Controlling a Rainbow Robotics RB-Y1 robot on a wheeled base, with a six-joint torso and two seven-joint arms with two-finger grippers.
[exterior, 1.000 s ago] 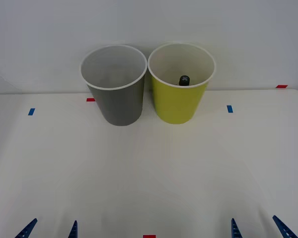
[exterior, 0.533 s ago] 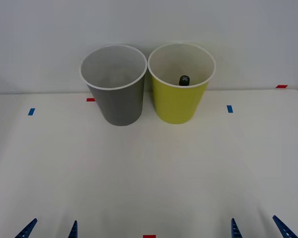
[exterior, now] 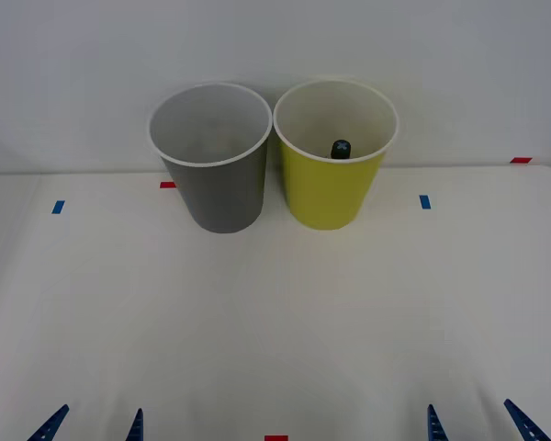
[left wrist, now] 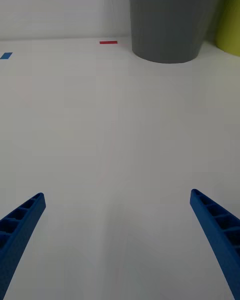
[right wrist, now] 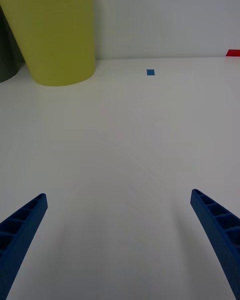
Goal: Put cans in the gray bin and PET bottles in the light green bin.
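At near table edge [exterior: 275, 367], left pincer [exterior: 92, 425], right pincer [exterior: 477, 423] parked, fingers spread.

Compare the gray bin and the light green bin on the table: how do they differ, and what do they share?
The gray bin has a dark gray wall; the light green bin is yellow-green. The gray bin stands on the robot's left, the light green bin on its right. A black bottle cap shows inside the light green bin, none inside the gray bin. Both are upright, tapered, white-rimmed and similar in size.

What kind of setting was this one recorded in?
Probably a lab test bench: a plain white table against a bare white wall, with blue and red tape markers, and just the gray bin and the light green bin standing on it.
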